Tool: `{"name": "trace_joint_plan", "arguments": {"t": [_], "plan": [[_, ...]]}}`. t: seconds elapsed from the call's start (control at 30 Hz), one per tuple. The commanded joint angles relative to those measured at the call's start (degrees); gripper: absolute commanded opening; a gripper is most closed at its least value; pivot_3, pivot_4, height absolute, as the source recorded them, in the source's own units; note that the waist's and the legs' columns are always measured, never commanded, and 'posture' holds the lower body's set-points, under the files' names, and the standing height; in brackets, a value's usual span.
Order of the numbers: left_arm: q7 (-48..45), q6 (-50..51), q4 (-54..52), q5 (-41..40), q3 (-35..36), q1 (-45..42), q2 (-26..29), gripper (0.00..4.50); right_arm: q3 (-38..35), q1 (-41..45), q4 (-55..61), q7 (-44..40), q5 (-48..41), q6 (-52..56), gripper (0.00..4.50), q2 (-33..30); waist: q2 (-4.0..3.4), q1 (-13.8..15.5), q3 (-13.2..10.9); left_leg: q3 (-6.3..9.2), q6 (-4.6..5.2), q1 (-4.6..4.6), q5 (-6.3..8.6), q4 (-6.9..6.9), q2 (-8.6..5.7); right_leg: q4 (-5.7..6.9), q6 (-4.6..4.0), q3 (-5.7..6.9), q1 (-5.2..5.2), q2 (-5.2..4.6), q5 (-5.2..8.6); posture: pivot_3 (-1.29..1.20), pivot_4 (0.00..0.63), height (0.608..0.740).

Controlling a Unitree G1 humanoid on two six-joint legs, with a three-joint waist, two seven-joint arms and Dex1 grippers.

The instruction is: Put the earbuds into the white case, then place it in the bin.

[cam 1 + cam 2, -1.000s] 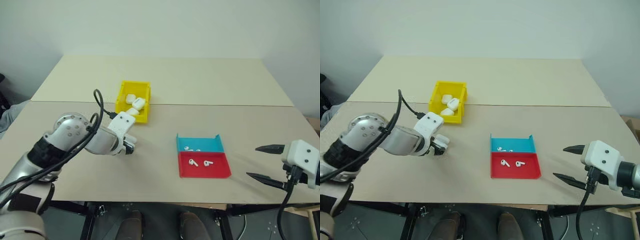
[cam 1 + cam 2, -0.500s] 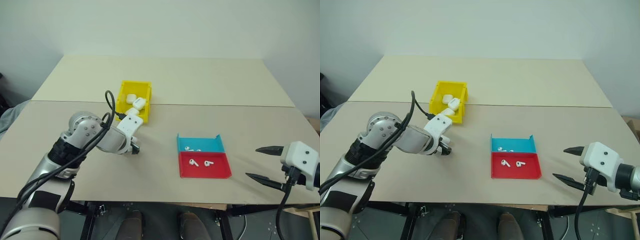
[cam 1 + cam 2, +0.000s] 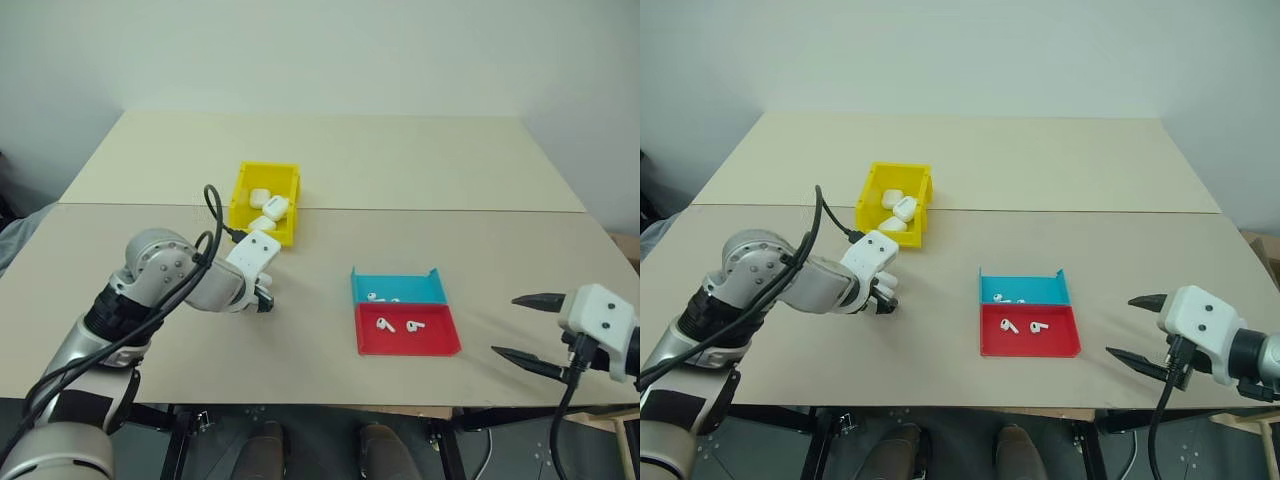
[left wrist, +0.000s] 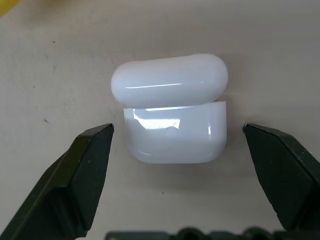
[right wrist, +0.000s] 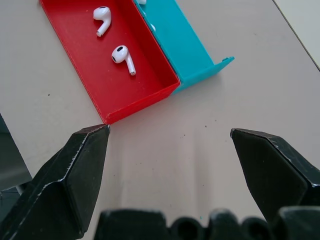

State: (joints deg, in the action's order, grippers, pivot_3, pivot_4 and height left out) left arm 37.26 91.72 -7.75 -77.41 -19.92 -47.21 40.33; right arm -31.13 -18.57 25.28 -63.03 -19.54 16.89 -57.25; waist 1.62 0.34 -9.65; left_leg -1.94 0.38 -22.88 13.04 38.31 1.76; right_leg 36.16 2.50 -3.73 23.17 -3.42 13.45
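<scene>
1. Two pale tables (image 3: pixel 420 160) are set edge to edge against a plain wall, and all items lie on the near one except the yellow bin and its contents, the bin straddling the seam.
2. A white case (image 4: pixel 172 115) is seen in the left wrist view lying on the bare tabletop with its lid ajar. It lies between the left gripper's (image 4: pixel 175 137) two black fingers, which stand wide apart on either side of it and touch nothing. The case is not held.
3. In the head views the left gripper (image 3: pixel 262 296) is located just in front of the bin (image 3: pixel 240 190), near its front wall.
4. The yellow bin already contains three or so white cases, all apparently closed.
5. Two earbuds (image 5: pixel 112 37) lie loose in the red tray (image 5: pixel 65 15), apart from each other. More small white pieces are visible in the blue tray (image 5: pixel 192 55) touching it behind.
6. The right gripper (image 3: pixel 520 325) is held to the right of the trays, well apart from them, with its fingers spread wide and nothing between them.
7. Progress is judged as early for this case: no earbud has been loaded into it. Remaining steps are fetching the earbuds, seating them, closing the lid and placing the case in the bin.
</scene>
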Motion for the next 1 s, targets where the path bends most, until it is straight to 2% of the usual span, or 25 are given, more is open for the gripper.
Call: {"name": "trace_joint_plan", "arguments": {"t": [0.03, 0.13, 0.23, 0.37, 0.57, 0.67, 0.8, 0.83, 0.9, 0.93, 1.0], "plan": [[-0.96, 0.78, 0.26, 1.08, 0.14, 0.60, 0.15, 4.50, -0.42, 0.65, 0.29, 0.40, 0.13, -0.19, 4.48, 0.06, 0.00, 0.00, 0.00, 0.00, 0.00, 0.00, 0.00, 0.00, 0.00, 0.00, 0.00, 0.00, 0.00, 0.00, 0.00, 0.00, 0.150, 0.740], [-1.13, 0.78, -0.47, 3.22, -1.62, 0.64, 0.51, 4.50, -0.37, 0.75, 0.32, 0.52, 0.23, 0.12, 4.48, 0.04, 0.00, 0.01, 0.01, 0.00, 0.00, 0.00, 0.00, 0.00, 0.00, 0.00, 0.00, 0.00, -0.01, 0.00, 0.00, 0.00, 0.150, 0.740], [-1.91, 0.78, -0.18, 1.64, -0.70, 0.86, 0.86, 3.89, -0.70, 0.60, 0.75, 0.46, -0.08, 0.53, 4.50, 0.04, 0.00, -0.10, 0.02, 0.00, 0.00, 0.02, 0.00, 0.00, 0.00, 0.01, 0.00, 0.00, -0.02, 0.00, 0.00, 0.00, 0.150, 0.740], [-2.69, 0.78, -0.84, 0.94, -1.27, 1.06, 2.35, 2.74, -0.45, 0.76, 0.70, 0.63, -0.03, 0.81, 4.50, 0.02, 0.00, -0.57, 0.02, 0.01, 0.00, 0.02, 0.00, -0.01, 0.02, 0.02, 0.00, 0.00, -0.01, 0.01, 0.00, 0.00, 0.150, 0.740], [-2.94, 0.78, -3.01, 5.84, 0.40, 0.40, 1.85, 2.74, 0.36, 1.81, 0.41, 0.91, -0.05, 0.96, 4.50, -0.14, 0.00, -1.11, 0.01, 0.02, 0.00, 0.02, 0.00, -0.01, 0.03, 0.02, 0.01, 0.00, 0.00, 0.02, 0.01, 0.00, 0.150, 0.740], [-9.79, -0.23, -10.79, 7.69, 2.49, -0.46, 4.55, 2.74, -0.30, 2.45, 0.52, 0.42, -0.11, 0.72, 4.50, -0.77, 0.04, -1.11, -0.01, 0.02, 0.00, -0.02, 0.00, -0.01, 0.02, 0.03, 0.00, 0.00, 0.04, 0.03, 0.01, 0.00, 0.150, 0.740], [-25.53, -19.12, -24.41, 19.08, 5.94, 6.03, 9.84, 2.74, -1.37, 5.52, 0.99, 0.59, -1.26, 2.54, 4.50, -2.28, 0.05, -1.13, -0.02, -0.04, -0.03, -0.21, 0.02, -0.03, 0.02, -0.06, -0.01, -0.03, 0.19, -0.01, 0.00, 0.00, 0.150, 0.740], [-31.01, -31.37, -27.00, 26.47, 6.62, 11.31, 10.37, 2.74, -1.38, 6.69, 1.65, 0.58, -1.33, 2.63, 4.50, -2.95, 0.01, -1.15, 0.00, -0.04, -0.03, -0.20, 0.02, -0.03, 0.02, -0.08, -0.01, -0.02, 0.17, -0.01, 0.00, 0.00, 0.150, 0.740], [-40.00, -55.22, -28.74, 39.56, 8.25, 21.48, 8.58, 2.74, -0.88, 8.98, 3.25, 0.18, -1.24, 2.93, 4.50, -4.79, -0.13, -1.11, 0.08, -0.15, -0.04, -0.08, 0.02, -0.13, 0.01, -0.13, -0.04, -0.08, 0.08, -0.04, 0.00, 0.00, 0.150, 0.740], [-42.79, -63.03, -28.17, 44.15, 8.59, 24.63, 7.43, 2.74, -0.54, 9.70, 3.57, 0.08, -1.08, 2.89, 4.50, -5.30, -0.12, -1.05, 0.08, -0.24, -0.05, 0.01, 0.02, -0.24, 0.01, -0.21, -0.10, -0.12, 0.08, -0.06, 0.01, 0.00, 0.150, 0.740], [-46.72, -74.58, -24.41, 48.60, 8.56, 29.75, 1.37, 2.74, 1.31, 12.24, 4.84, -0.68, -0.67, 2.52, 4.50, -7.67, -0.07, -0.65, 0.05, -0.25, -0.10, -0.01, -0.02, -0.29, 0.08, -0.21, -0.41, -0.05, 0.08, -0.04, 0.12, 0.00, 0.150, 0.740]]}}
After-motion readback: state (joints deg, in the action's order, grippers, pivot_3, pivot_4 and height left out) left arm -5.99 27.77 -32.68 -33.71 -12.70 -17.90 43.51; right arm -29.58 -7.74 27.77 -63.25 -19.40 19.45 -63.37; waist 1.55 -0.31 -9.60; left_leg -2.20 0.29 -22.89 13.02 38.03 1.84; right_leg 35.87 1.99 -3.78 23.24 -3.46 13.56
